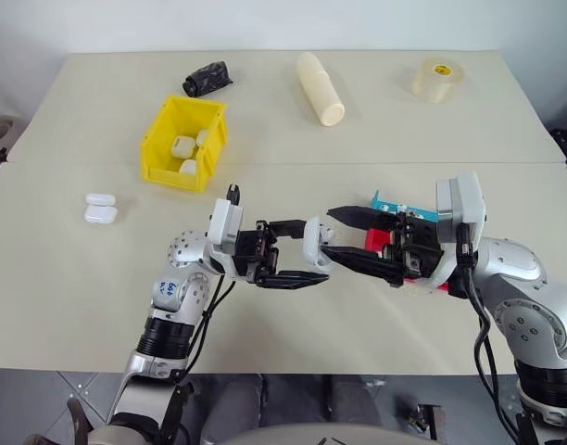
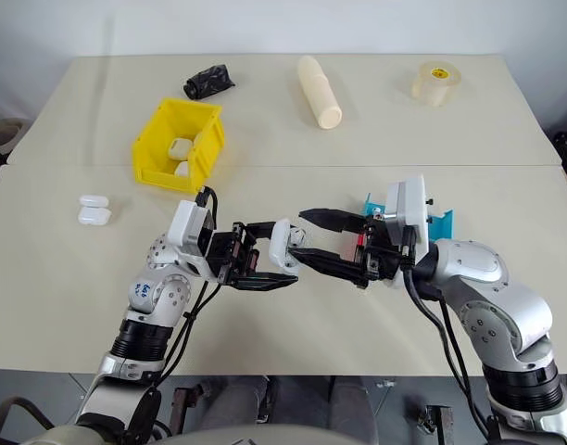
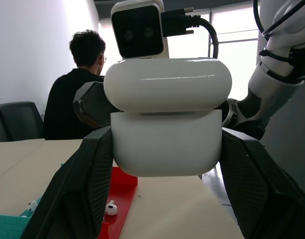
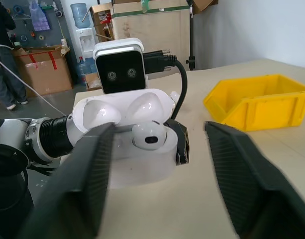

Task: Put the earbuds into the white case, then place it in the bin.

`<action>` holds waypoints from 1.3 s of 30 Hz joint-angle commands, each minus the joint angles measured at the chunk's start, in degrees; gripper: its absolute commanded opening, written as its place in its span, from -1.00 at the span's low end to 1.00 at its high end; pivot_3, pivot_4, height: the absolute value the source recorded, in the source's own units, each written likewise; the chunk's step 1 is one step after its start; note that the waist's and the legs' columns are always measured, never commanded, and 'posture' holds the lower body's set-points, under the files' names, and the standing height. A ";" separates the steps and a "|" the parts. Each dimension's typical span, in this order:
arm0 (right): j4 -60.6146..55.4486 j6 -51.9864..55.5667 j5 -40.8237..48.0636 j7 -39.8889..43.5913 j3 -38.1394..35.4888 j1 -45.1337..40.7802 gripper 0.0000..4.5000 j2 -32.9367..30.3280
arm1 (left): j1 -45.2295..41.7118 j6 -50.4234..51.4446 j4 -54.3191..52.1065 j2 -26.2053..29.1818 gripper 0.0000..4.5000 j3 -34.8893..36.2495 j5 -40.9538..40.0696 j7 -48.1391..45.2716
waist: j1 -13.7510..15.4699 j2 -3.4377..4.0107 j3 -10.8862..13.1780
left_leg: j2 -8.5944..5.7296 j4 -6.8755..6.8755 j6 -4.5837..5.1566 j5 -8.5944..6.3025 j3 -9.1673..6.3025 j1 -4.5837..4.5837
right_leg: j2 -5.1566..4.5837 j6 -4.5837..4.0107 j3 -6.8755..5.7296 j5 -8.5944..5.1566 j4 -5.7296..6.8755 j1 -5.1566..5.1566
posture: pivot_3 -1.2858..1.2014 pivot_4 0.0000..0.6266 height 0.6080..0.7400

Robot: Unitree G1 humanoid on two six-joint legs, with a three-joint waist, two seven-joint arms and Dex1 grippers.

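My left gripper (image 1: 316, 248) is shut on the white case (image 1: 314, 243), holding it above the table between the two arms. In the right wrist view the case (image 4: 137, 149) has its lid up, and one of the earbuds (image 4: 149, 135) sits in its body. My right gripper (image 1: 330, 232) faces the case with its fingers open on either side of it, gripping nothing. More earbuds lie on the red tray (image 3: 111, 208) and on the blue tray (image 3: 32, 205). The yellow bin (image 1: 159, 137) stands at the far left of the table with several white cases inside.
One white case lies left of my left arm. A red tray (image 1: 380, 241) and a blue tray (image 1: 391, 204) sit behind my right gripper. Along the far edge are a black object (image 1: 207, 79), a cream cylinder (image 1: 321, 88) and a tape roll (image 1: 438, 81). A person (image 3: 75, 94) sits beyond the table.
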 commanded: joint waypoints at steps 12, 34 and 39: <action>14.01 -21.81 -14.54 12.27 -21.55 23.46 0.86 -3.72 | 5.14 -4.09 -4.65 2.39 0.24 3.59 -0.43 3.90 | 0.13 -0.01 0.00 | -0.08 -0.01 0.02 -0.01 0.07 0.03 | 0.02 0.00 0.00 0.00 0.00 0.05 | 0.03 -0.52 1.00; 22.71 4.31 -24.86 2.22 -6.90 -2.87 0.93 -21.16 | 5.91 -8.11 -3.92 1.50 0.24 2.19 0.82 8.13 | -0.05 0.06 -0.03 | 0.17 -0.06 0.01 -0.01 0.26 0.12 | 0.07 0.01 0.15 0.01 -0.03 -0.01 | 0.03 -0.52 1.00; 33.25 8.55 -33.92 7.47 8.03 -18.63 0.93 -23.29 | 5.61 -8.49 -3.66 0.73 0.24 1.34 0.72 7.97 | -0.06 0.05 -0.03 | -0.03 -0.01 0.07 -0.03 0.21 -0.02 | -0.08 0.04 0.12 0.02 -0.09 -0.03 | 0.03 -0.52 1.00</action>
